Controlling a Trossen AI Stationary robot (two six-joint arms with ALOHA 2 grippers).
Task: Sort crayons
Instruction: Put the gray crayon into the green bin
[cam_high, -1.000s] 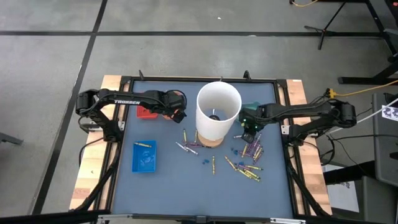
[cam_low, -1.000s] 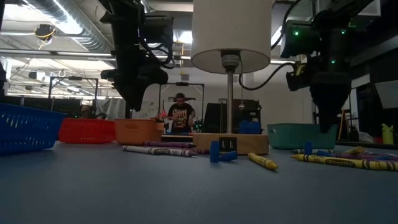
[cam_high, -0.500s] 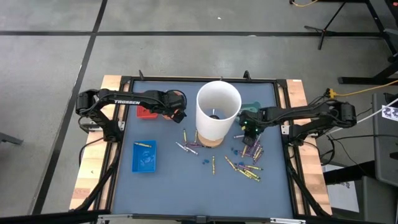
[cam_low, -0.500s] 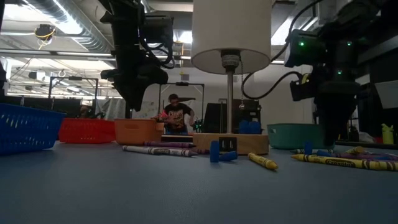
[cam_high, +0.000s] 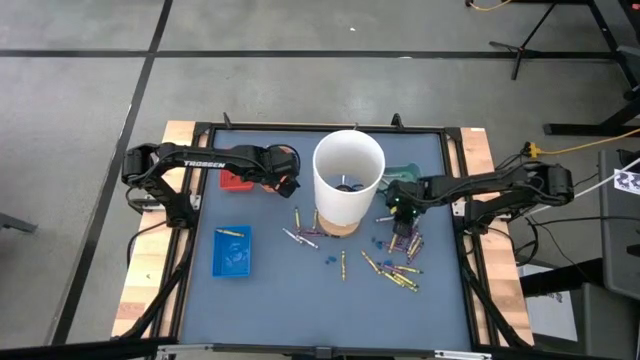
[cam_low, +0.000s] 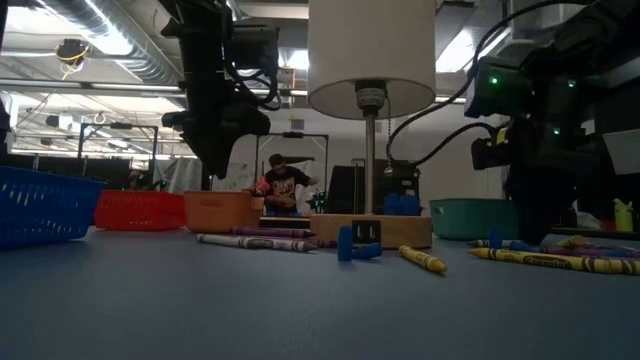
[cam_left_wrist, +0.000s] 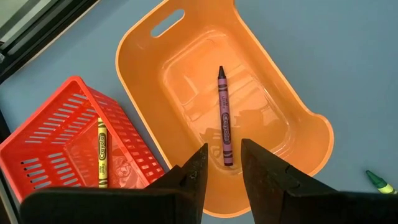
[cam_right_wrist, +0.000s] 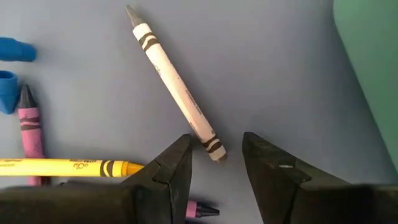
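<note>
Several crayons (cam_high: 400, 265) lie scattered flat on the blue-grey table, right of the lamp. My right gripper (cam_right_wrist: 217, 162) stands open just above them, pointing down. Its fingers stand on either side of one end of a grey-tipped white crayon (cam_right_wrist: 174, 81) without touching it. A yellow crayon (cam_right_wrist: 62, 167) and a purple one (cam_right_wrist: 28, 124) lie beside it. My left gripper (cam_left_wrist: 222, 168) hangs open over the orange tray (cam_left_wrist: 273, 81), in which a purple crayon (cam_left_wrist: 222, 118) lies flat. A yellow crayon (cam_left_wrist: 100, 149) lies in the red basket (cam_left_wrist: 56, 130).
A tall white lamp shade (cam_high: 348, 178) on a wooden base (cam_high: 335, 225) stands mid-table between the arms. A blue tray (cam_high: 232, 250) sits at the left near side, a teal tray (cam_right_wrist: 370, 62) close by the right gripper. More crayons (cam_high: 300, 228) lie left of the base.
My right gripper has sunk toward the table, onto the crayons right of the lamp, and has rolled a little about its own axis. Its fingers have kept the same gap.
</note>
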